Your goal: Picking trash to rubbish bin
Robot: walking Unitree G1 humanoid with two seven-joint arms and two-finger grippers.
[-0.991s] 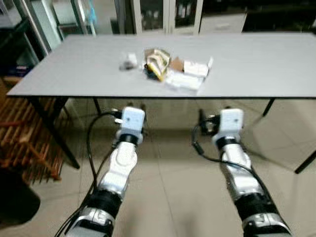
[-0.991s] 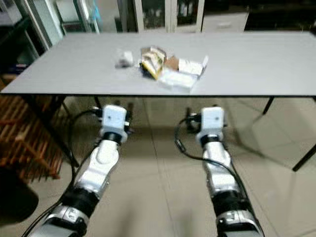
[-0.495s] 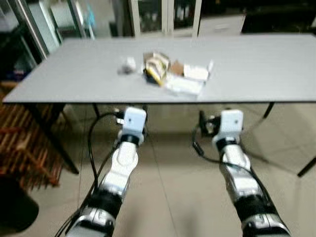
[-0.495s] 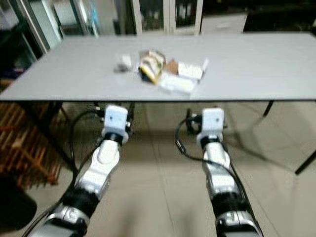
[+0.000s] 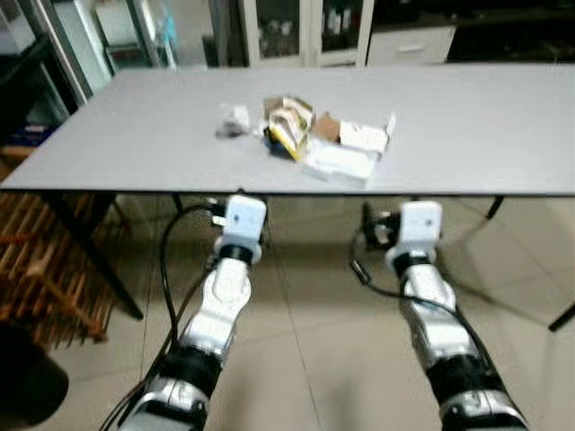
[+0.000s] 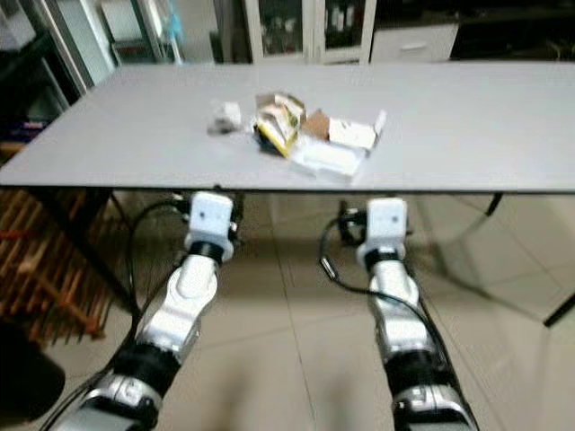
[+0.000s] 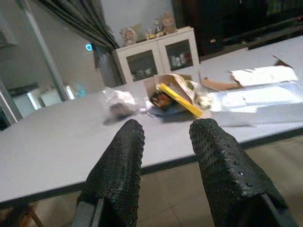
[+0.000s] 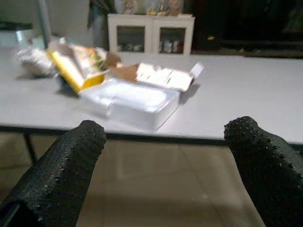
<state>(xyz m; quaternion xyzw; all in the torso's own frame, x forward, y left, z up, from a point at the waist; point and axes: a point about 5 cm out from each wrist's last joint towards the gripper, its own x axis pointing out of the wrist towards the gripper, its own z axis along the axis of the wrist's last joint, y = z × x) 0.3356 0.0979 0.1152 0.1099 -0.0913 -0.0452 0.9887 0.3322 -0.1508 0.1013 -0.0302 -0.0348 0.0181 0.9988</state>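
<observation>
Trash lies in a cluster on the grey table (image 5: pixel 135 144): a crumpled white wrapper (image 5: pixel 234 118), a torn yellow and brown packet (image 5: pixel 287 123), a clear white plastic tray (image 5: pixel 340 162) and an opened white carton (image 5: pixel 366 136). Both arms reach forward at the table's near edge, above the level of its top. My left gripper (image 7: pixel 169 125) is open with a narrow gap, facing the wrapper (image 7: pixel 118 100) and packet (image 7: pixel 173 94). My right gripper (image 8: pixel 168 124) is wide open, facing the tray (image 8: pixel 130 101) and carton (image 8: pixel 163 75). Neither holds anything.
A dark round object (image 5: pixel 25 388) sits on the floor at the lower left beside a wooden slatted rack (image 5: pixel 45 269). Black table legs (image 5: pixel 94 247) stand under the left end. A white glass-door cabinet (image 5: pixel 305 31) stands behind the table. Tiled floor lies below.
The whole view has shifted: the table's near edge and the trash now sit closer, right above my wrists. Both arms keep the same pose.
</observation>
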